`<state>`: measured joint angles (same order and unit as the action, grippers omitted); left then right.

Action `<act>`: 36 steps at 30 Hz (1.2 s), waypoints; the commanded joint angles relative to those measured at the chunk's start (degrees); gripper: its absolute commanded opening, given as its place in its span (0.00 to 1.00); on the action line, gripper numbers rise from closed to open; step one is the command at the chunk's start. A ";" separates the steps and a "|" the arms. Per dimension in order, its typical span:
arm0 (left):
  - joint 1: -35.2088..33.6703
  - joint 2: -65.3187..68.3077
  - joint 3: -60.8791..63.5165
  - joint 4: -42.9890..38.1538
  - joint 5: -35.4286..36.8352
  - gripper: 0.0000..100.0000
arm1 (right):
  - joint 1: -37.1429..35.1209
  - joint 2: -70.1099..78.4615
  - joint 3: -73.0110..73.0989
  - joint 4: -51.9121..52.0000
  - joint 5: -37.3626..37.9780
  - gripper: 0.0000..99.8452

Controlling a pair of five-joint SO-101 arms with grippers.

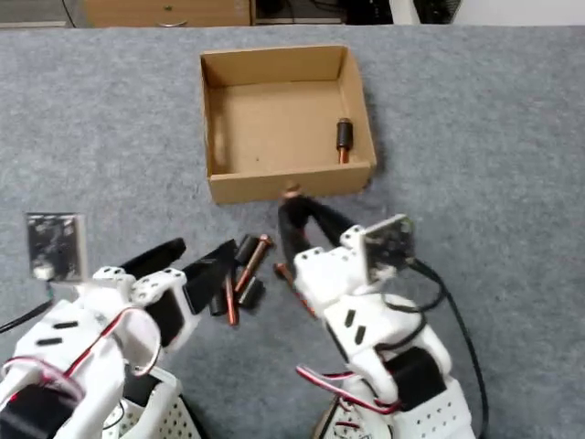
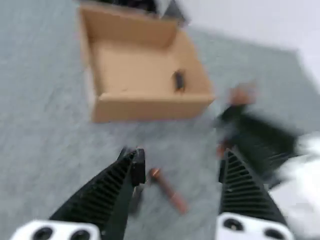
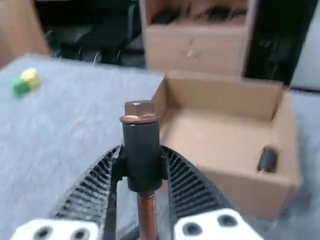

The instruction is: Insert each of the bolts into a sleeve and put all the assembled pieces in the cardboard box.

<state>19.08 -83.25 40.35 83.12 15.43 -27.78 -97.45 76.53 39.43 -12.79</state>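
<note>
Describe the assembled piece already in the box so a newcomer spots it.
Find the open cardboard box at the far middle of the table. On its floor, close to the wall on the robot's right, lies a short black sleeve with a copper bolt end poking out. It alone is inside the box; the other assembled piece sits in the right tool, and loose bolts lie outside.

At 7 o'clock the left arm [image 1: 82,347] lies low, pointing toward 2 o'clock, its left gripper [image 2: 181,161] spread wide. At 5 o'clock the right arm [image 1: 384,338] points toward 11, right gripper [image 3: 142,159] clamped on an upright sleeved bolt [image 3: 140,112].
</note>
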 commanded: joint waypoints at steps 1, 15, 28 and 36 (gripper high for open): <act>-1.32 0.13 4.57 1.41 0.00 0.04 | 4.35 -0.22 -8.22 -2.37 0.18 0.00; -6.77 0.04 32.70 -19.34 -2.81 0.02 | 14.55 34.42 -38.37 2.81 0.26 0.00; -6.77 0.04 54.86 -35.78 -2.46 0.02 | 14.55 81.27 -77.85 20.13 0.35 0.00; -6.33 0.04 56.18 -38.51 -2.46 0.02 | 14.64 102.55 -91.65 26.29 0.00 0.00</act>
<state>12.92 -82.73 96.09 46.46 13.14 -14.07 0.48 -8.31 64.22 -12.79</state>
